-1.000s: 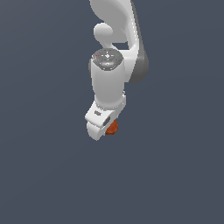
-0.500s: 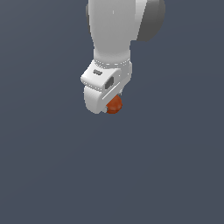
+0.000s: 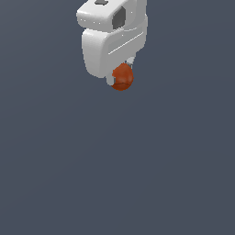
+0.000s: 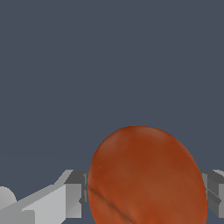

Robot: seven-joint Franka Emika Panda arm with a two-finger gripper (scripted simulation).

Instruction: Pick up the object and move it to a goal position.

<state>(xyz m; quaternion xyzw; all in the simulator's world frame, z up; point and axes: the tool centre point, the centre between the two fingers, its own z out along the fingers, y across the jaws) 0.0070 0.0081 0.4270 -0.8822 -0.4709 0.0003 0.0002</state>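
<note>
The object, a small orange-red ball [image 3: 122, 77] with a mottled surface, hangs under the white hand of my arm near the top of the exterior view. My gripper [image 3: 121, 75] is shut on it, and the hand's body hides most of the fingers there. In the wrist view the ball [image 4: 146, 177] fills the space between the two grey fingertips [image 4: 76, 189], one pressed against each side of it. Nothing but plain grey ground lies beneath it. No goal marker shows in either view.
A flat, uniform dark grey surface [image 3: 117, 174] fills the remainder of both views. No other object, container or edge is visible.
The hand has risen steadily with the ball held in it, from the middle of the exterior view to near its top, and now looks much larger.
</note>
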